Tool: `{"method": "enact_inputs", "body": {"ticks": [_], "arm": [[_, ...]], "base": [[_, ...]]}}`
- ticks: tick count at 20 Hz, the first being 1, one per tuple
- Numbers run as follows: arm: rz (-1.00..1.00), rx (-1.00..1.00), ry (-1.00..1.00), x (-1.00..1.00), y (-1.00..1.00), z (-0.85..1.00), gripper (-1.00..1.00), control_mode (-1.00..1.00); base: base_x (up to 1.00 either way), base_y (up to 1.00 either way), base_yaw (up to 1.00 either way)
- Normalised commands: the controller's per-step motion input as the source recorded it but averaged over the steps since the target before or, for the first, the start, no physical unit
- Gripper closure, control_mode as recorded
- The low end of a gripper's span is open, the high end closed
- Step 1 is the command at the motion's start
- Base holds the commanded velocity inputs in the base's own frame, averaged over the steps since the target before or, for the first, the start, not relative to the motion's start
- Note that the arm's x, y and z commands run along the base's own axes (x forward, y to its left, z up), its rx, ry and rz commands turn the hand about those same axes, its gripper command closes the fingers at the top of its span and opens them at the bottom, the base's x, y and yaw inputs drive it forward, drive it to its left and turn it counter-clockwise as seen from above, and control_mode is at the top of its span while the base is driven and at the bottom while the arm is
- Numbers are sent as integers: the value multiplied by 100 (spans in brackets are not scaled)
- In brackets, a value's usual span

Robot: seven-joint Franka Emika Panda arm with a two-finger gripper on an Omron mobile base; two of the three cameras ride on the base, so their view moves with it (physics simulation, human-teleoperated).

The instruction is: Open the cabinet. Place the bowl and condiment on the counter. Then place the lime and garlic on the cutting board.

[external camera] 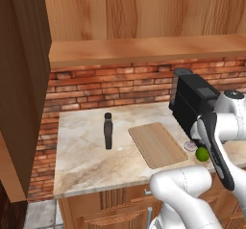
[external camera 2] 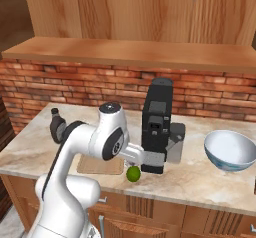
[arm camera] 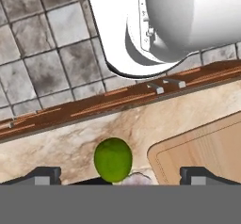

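In the hand view my gripper is open, its two dark fingertips wide apart on either side of the bright green lime. The lime lies on the counter near its front edge. The whitish garlic touches it, just off the corner of the light-wood cutting board. The dark condiment bottle stands upright left of the cutting board. The bowl sits on the counter at the right. The cabinet hangs above, with its door swung open at the left.
A black coffee machine stands on the counter right behind the lime, close to my hand. A red brick wall backs the counter. Drawer fronts run below the counter edge, over a grey tiled floor.
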Motion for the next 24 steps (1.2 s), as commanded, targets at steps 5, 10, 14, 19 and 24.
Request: {"method": "enact_inputs", "body": {"ticks": [5,10,14,19,24], "arm": [[3,0,0,3,0,-22,-100,-100],[2,0,0,3,0,-21,-100,-100],[1,0,0,8,0,-18,-100,-100],[1,0,0,16,-3,-13,-100,-100],[0,0,0,8,-7,-9,-100,-100]], "base": [[0,0,0],[0,0,0],[0,0,0],[0,0,0],[0,0,0]]}}
